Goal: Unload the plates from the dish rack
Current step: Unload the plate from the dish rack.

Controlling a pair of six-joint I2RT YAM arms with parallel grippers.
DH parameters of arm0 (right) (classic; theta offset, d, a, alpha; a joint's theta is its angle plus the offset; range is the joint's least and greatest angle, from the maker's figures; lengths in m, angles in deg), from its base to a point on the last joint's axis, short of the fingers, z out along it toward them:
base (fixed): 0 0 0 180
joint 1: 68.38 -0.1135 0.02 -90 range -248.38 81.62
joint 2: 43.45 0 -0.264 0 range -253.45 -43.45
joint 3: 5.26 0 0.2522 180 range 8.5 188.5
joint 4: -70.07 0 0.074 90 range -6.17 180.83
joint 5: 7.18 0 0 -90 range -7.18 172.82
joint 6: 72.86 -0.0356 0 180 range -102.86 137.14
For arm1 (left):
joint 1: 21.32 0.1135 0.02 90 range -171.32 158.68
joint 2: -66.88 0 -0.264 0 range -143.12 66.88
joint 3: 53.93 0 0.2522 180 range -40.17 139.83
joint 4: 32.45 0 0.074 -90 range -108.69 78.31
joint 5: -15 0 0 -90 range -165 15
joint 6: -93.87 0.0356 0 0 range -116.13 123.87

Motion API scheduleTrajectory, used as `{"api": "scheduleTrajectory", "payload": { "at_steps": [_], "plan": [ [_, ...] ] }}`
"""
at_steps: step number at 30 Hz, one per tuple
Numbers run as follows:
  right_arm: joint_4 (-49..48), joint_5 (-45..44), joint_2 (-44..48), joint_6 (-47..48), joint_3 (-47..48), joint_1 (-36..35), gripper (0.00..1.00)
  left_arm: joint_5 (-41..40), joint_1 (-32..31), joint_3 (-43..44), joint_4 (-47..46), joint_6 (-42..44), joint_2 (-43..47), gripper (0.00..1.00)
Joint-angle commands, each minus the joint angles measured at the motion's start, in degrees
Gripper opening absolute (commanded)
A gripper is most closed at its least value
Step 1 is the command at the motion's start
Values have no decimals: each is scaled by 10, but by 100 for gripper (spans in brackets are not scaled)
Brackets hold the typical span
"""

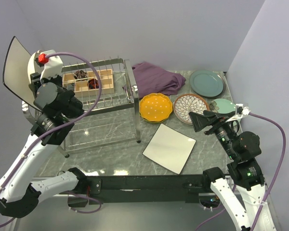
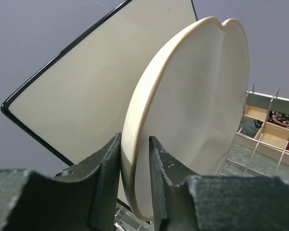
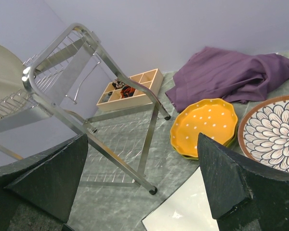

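Dish rack (image 3: 125, 72): polished, shiny metal. Cream plate (image 2: 197, 120): smooth matt glaze. Cloth (image 3: 226, 77): creased fabric; box (image 3: 130, 100): pale wood.

Standing here, I can read nothing. No writing, label, brand or number shows on the cream plate (image 2: 192, 120), the dotted plate (image 1: 156, 108), the rack (image 1: 134, 96) or the box (image 1: 106, 77). The dots on the orange one are only pattern.
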Motion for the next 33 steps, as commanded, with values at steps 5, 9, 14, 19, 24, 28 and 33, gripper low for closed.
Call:
{"api": "scheduleTrajectory", "payload": {
  "at_steps": [5,9,14,19,24,28,33],
  "plan": [
    [-12,4,7,10,1,-3,100,10,19,-12,3,-14,-7,20],
    [-11,3,9,11,1,-2,100,6,20,1,-30,11,-15,1],
    [-9,3,11,11,1,-3,100,9,19,18,-68,57,-35,1],
    [-11,1,13,11,0,-3,100,16,20,21,-126,109,-44,1],
    [-9,2,9,11,2,-2,100,23,19,43,-170,142,-53,1],
    [-10,-1,12,12,2,-3,100,27,20,62,-197,182,-63,1],
    [-11,-3,11,12,1,-3,100,28,20,63,-212,205,-54,1]
  ]
}}
